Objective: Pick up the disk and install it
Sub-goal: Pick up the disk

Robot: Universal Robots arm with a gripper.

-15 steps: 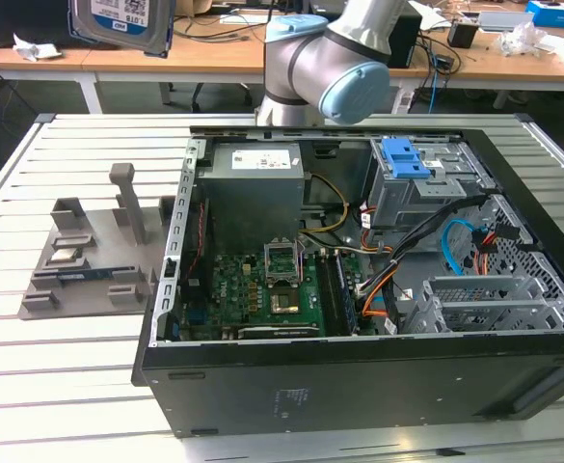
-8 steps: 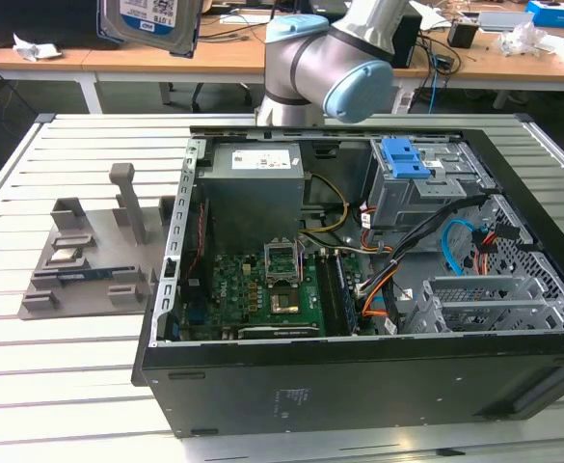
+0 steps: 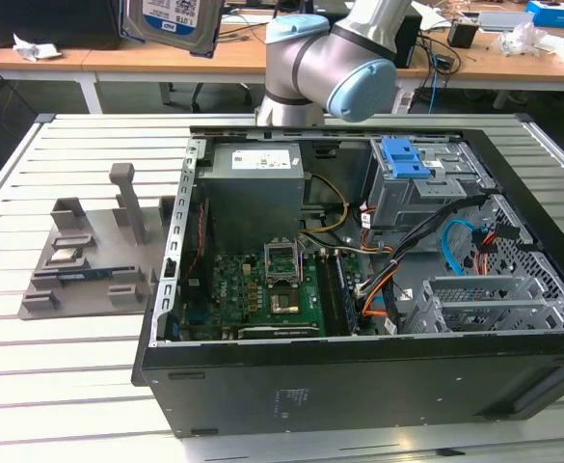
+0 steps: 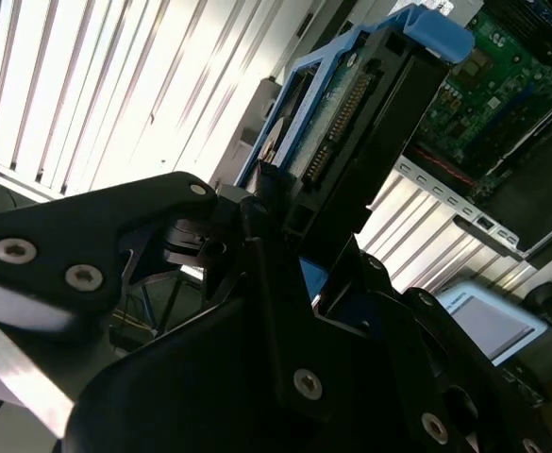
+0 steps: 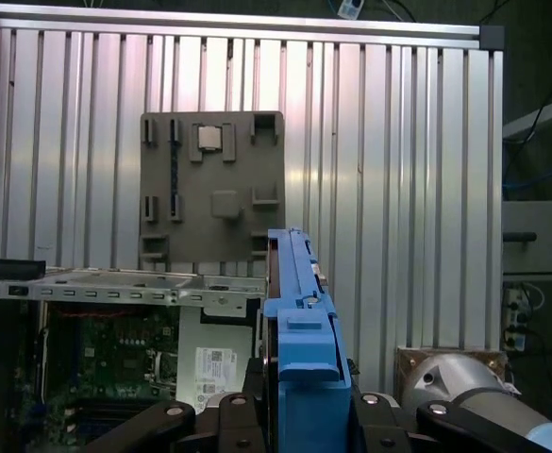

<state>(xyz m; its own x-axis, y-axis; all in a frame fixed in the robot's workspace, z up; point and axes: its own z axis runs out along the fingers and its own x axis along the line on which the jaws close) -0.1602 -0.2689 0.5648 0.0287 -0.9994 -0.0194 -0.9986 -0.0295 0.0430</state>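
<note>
You see the disk (image 3: 171,19) pinched edge-on in the hand (image 4: 290,231), held high and well apart from the open computer case (image 3: 359,386). The second wrist view shows the disk's connector end. The first wrist view shows the grey fixture (image 5: 211,189) on the bare slatted table (image 5: 398,142).

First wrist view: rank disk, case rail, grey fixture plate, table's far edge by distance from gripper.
1. disk, clamped in the gripper
2. case rail, beside the disk
3. grey fixture plate, beyond the rail
4. table's far edge, past the plate
</note>
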